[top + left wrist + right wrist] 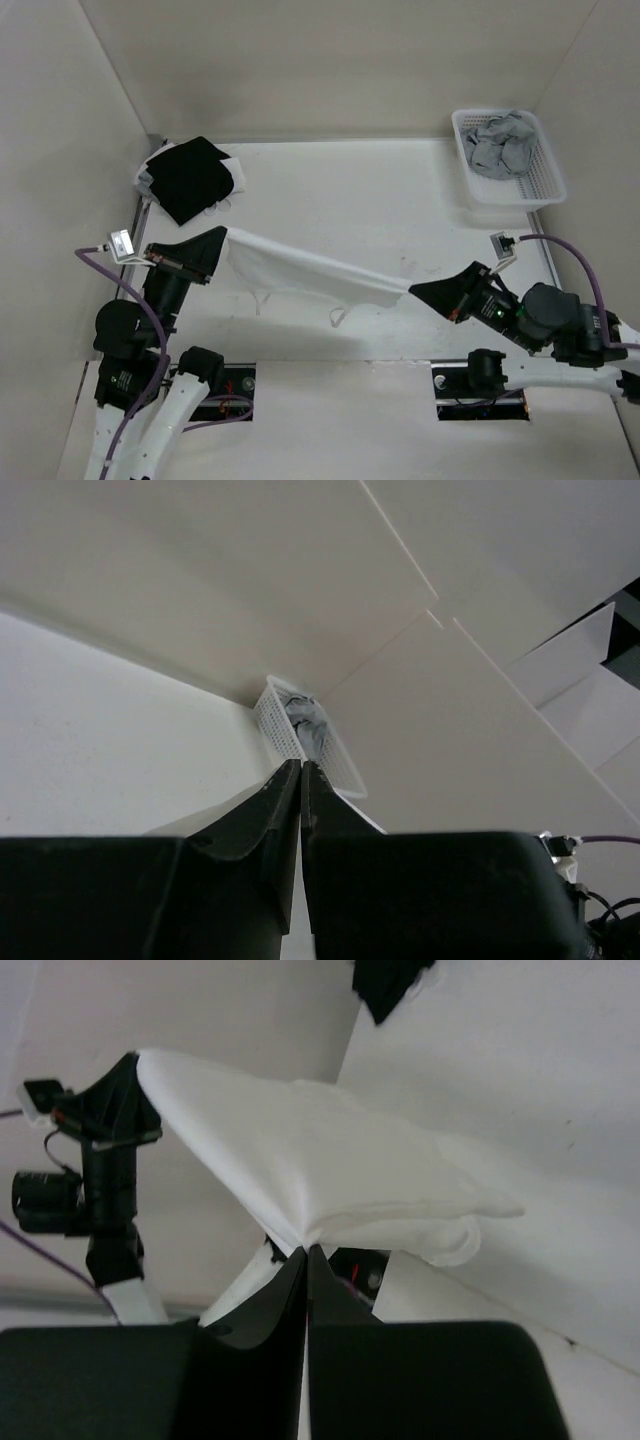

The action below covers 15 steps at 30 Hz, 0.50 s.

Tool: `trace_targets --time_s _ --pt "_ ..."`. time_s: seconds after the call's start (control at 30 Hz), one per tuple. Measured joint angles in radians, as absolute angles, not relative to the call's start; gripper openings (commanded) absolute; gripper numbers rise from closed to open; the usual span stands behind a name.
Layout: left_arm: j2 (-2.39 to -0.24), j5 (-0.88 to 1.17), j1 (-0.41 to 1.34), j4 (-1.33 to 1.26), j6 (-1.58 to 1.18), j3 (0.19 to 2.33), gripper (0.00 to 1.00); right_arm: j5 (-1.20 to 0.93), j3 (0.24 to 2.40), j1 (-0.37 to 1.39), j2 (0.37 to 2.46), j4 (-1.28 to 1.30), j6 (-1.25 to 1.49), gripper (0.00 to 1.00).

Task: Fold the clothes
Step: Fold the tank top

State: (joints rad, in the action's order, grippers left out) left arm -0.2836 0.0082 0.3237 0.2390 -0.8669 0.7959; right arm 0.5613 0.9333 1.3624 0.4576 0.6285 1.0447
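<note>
Left gripper (301,767), camisole (300,265) corner hardly discernible

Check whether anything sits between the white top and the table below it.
Nothing visible does. The left hand and right hand each grip an end of the white top, stretched above the table. The black garment and the basket lie at the far corners, apart from it.

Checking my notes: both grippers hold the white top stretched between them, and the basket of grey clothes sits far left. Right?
No: the basket of grey clothes sits far right, as the top view shows. The left gripper and right gripper do hold the white top stretched between them.
</note>
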Motion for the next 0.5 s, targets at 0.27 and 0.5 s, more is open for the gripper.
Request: trace_targets --time_s 0.27,0.5 --pt "-0.213 0.004 0.318 0.497 -0.889 0.675 0.04 0.717 0.853 1.584 0.511 0.696 1.147 0.05" --pt "-0.469 0.004 0.281 0.402 -0.905 0.476 0.04 0.362 0.601 0.923 0.603 0.480 1.037 0.03"
